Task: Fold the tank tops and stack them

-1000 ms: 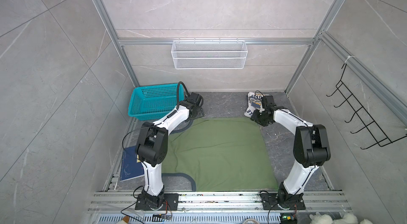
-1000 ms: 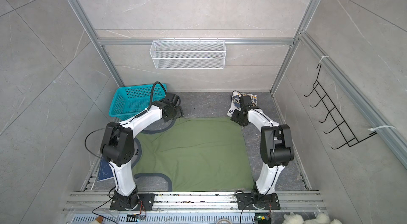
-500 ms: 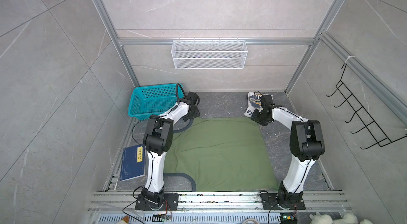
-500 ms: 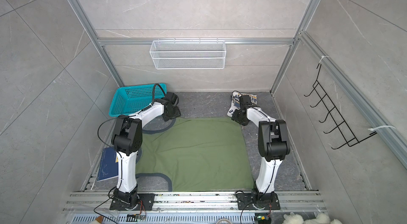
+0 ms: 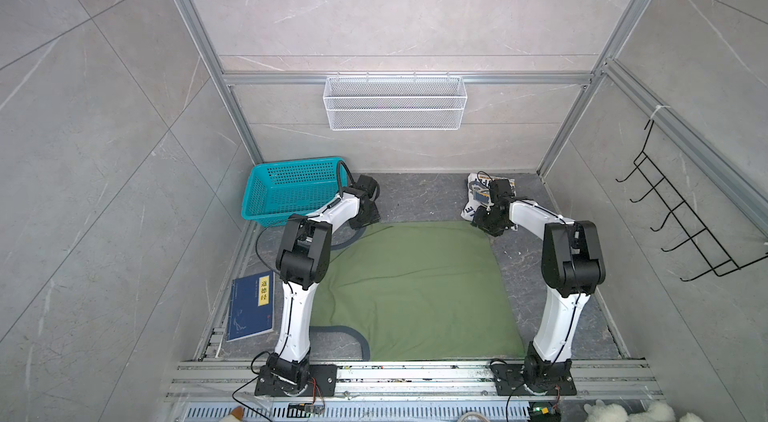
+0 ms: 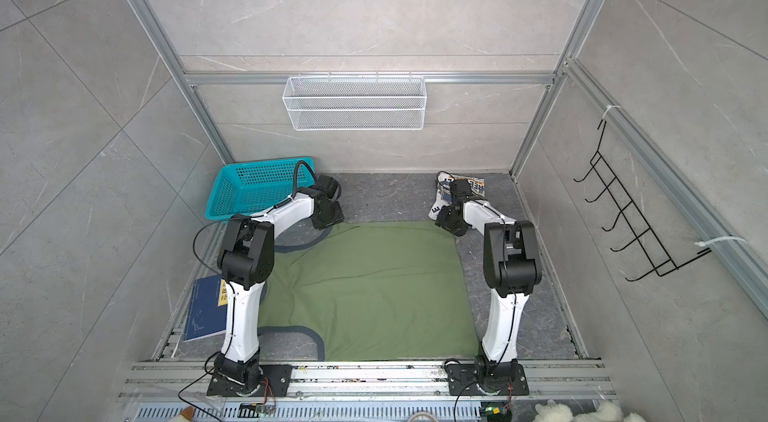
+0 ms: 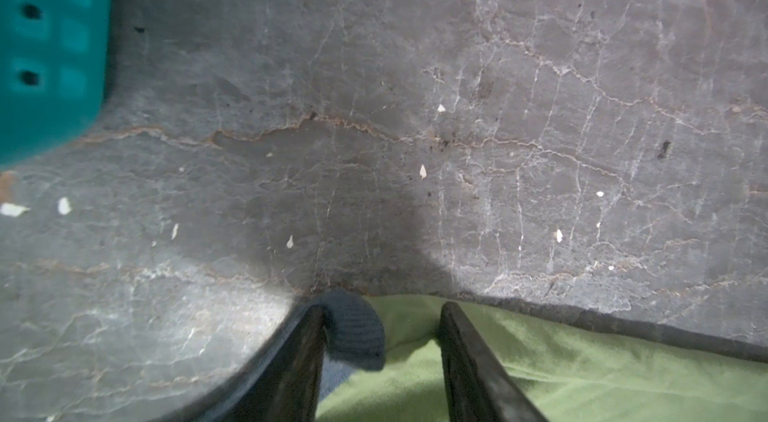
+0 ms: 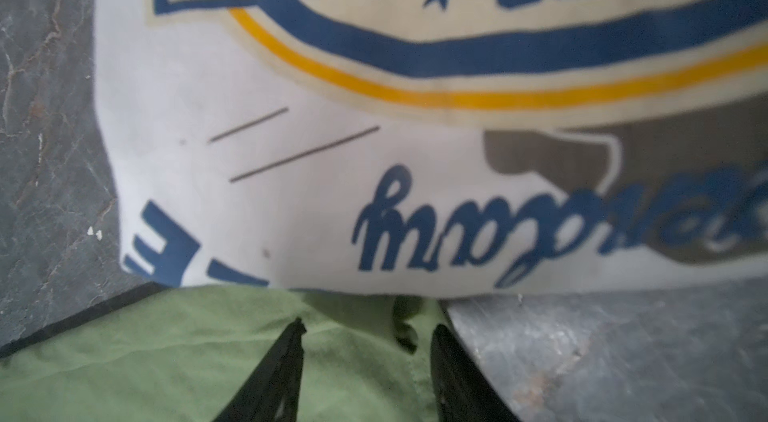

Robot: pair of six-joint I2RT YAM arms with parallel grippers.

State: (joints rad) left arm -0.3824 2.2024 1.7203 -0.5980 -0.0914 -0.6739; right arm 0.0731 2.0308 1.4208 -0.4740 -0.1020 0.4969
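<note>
Left arm [image 5: 336, 214], right arm [image 5: 530, 212] stretched low; left hand [image 7: 382, 308], right hand [image 8: 366, 324] parted astride far corners of olive green cloth tank top [image 5: 415, 287]

Olive-green top [image 5: 415, 287], perhaps blue-grey trim [image 7: 357, 332]; white top [image 8: 257, 200], navy-and-yellow badge [image 8: 457, 46]; teal perforated basket [image 5: 257, 191].

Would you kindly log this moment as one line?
left gripper: open over green top far-left corner; right gripper: open over far-right corner; white top: back right
</note>
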